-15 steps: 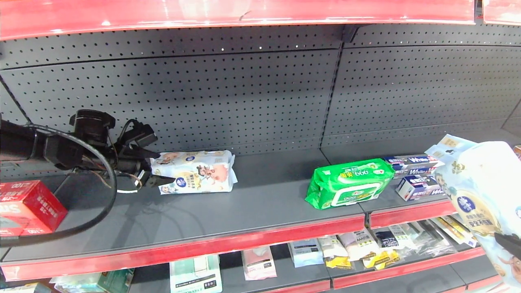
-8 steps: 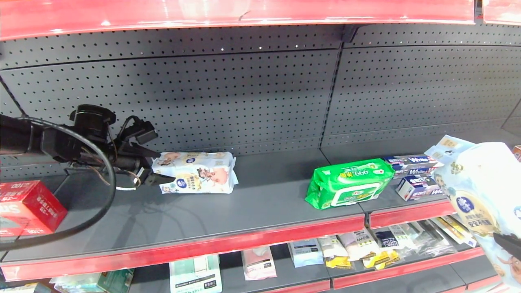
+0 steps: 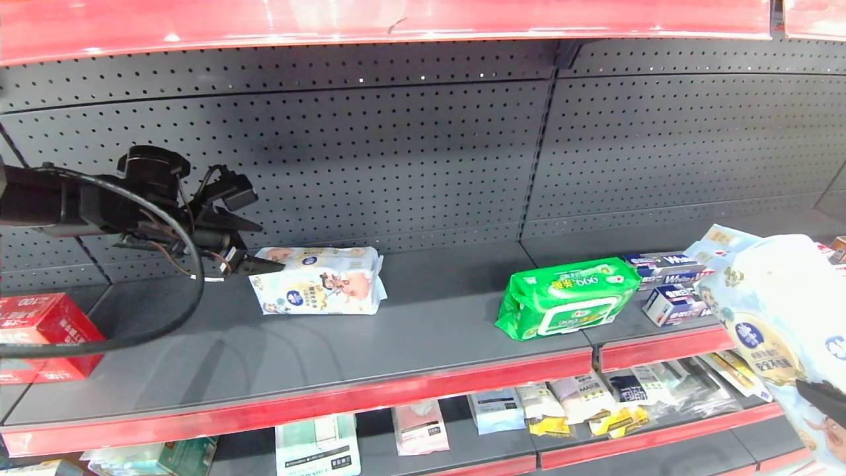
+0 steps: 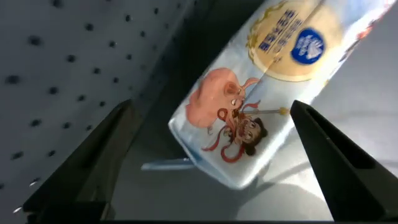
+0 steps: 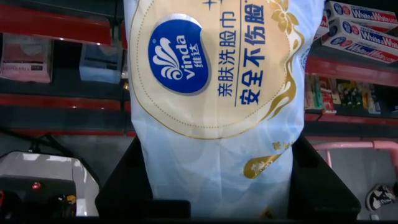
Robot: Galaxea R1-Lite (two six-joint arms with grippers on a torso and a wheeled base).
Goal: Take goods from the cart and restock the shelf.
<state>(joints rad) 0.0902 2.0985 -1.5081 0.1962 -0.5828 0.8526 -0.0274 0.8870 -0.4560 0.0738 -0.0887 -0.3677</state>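
Observation:
A white soft pack with cartoon print [image 3: 320,280] lies flat on the grey shelf [image 3: 396,344], left of centre near the pegboard back. My left gripper [image 3: 269,247] hovers just left of it and slightly above, open, with nothing between its fingers. In the left wrist view the same pack [image 4: 261,93] lies beyond the two spread fingers [image 4: 93,168]. At the lower right, in front of the shelf edge, my right gripper [image 3: 823,396] is shut on a second white pack [image 3: 780,324]. That pack [image 5: 214,93] stands between the fingers in the right wrist view.
A green wipes pack [image 3: 568,297] lies right of centre on the shelf, with toothpaste boxes [image 3: 671,284] beside it. A red box [image 3: 46,330] sits at the far left. Bare shelf lies between the white and green packs. Small goods [image 3: 568,396] fill the lower shelf.
My left gripper has risen and drawn back a little from the white pack, which stays on the shelf. The pack in my right gripper has sunk slightly.

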